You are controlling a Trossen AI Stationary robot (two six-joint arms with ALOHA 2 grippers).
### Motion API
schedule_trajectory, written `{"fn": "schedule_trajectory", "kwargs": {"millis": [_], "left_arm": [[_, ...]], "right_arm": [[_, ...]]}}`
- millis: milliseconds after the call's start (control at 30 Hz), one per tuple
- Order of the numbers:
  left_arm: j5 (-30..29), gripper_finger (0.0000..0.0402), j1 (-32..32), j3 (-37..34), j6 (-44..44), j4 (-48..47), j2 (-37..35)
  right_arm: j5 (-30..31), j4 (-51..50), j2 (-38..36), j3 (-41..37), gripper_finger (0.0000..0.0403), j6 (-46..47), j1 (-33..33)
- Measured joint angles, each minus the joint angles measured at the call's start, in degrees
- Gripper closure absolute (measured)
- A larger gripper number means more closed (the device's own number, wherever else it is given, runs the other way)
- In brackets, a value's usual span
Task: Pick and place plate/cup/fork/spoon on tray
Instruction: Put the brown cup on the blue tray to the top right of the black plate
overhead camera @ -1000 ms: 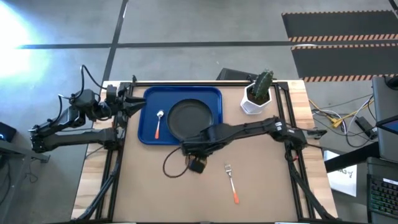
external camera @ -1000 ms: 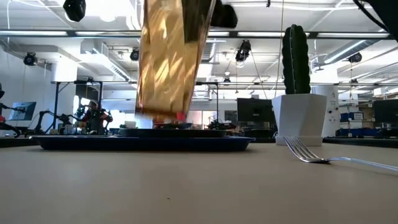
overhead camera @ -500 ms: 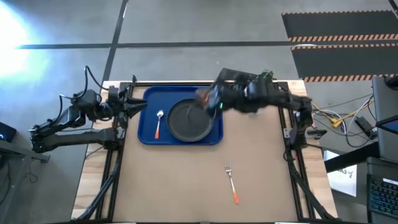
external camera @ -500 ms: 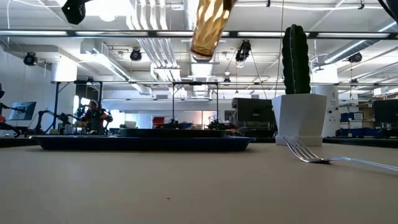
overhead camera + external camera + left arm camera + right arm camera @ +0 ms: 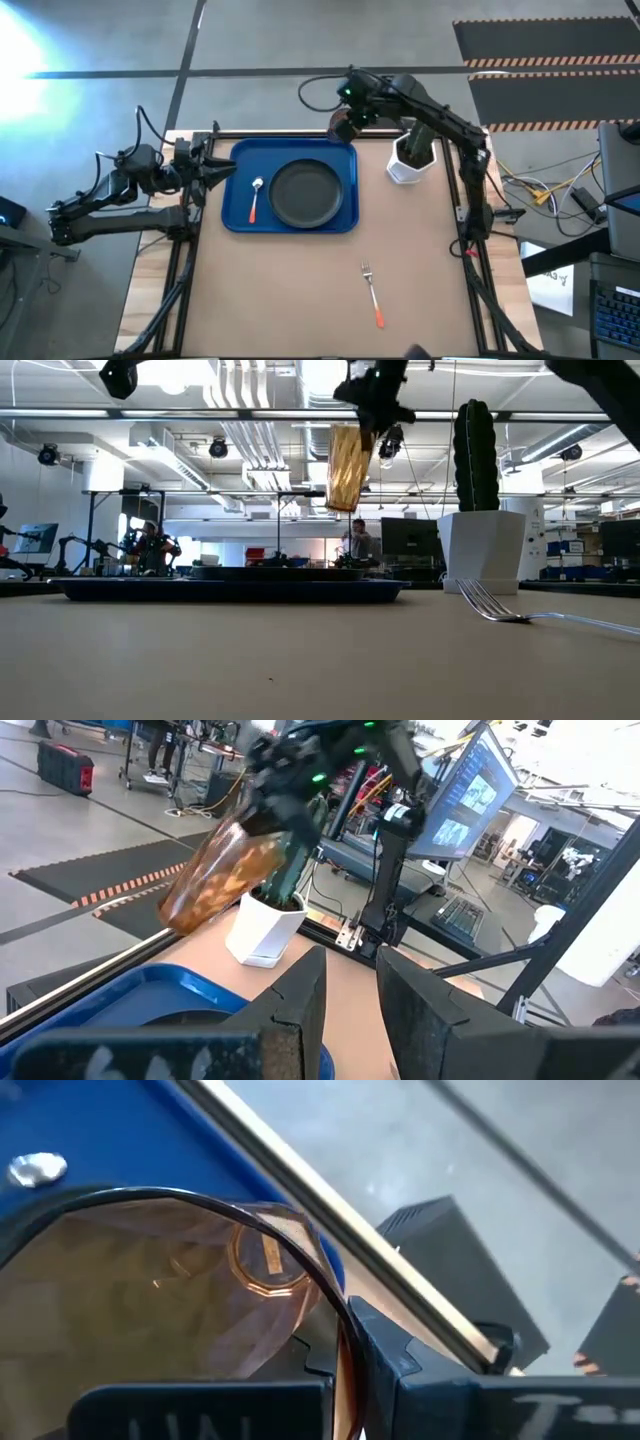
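Observation:
My right gripper [image 5: 348,108] is shut on the amber ribbed cup [image 5: 343,126], high over the far right corner of the blue tray [image 5: 238,160]. In the low view the cup [image 5: 347,467] hangs under the gripper [image 5: 372,405]. The black plate [image 5: 305,193] and the orange-handled spoon [image 5: 255,198] lie on the tray. The fork [image 5: 372,290] lies on the table, nearer than the tray. My left gripper [image 5: 350,1010] waits at the tray's left side, a little open and empty. My right gripper holds the cup by its rim [image 5: 343,1330], coming from above. One finger [image 5: 405,1365] stands outside the rim; the other is hidden by the cup. The cup hangs below the fingers, a little tilted, its base down [image 5: 343,503], clear of the tray.
A white pot with a green cactus [image 5: 415,152] stands at the far right, close to my right arm. The tray's far rim runs along the table's far edge. Bare brown table lies around the fork.
My right gripper has carried the cup from low over the table's middle, up and toward the far edge, past the plate to the tray's far right corner. The cup has stayed in the hold, lifted clear.

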Motion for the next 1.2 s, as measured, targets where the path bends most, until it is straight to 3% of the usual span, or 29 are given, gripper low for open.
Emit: {"fn": "schedule_trajectory", "kwargs": {"millis": [233,567,1200], "left_arm": [[0.0,0.0327,0.0,0.0,0.0,0.1,0.0],[0.0,0.0327,0.0,0.0,0.0,0.1,0.3],[0.0,0.0327,0.0,0.0,0.0,0.0,0.6]], "right_arm": [[-6.6,0.0,8.1,0.0,0.0394,-5.7,-4.1],[-10.0,0.1,15.9,0.0,0.0394,-9.4,-4.9],[-10.0,0.0,15.7,0.1,0.0390,-9.9,-5.1]]}}
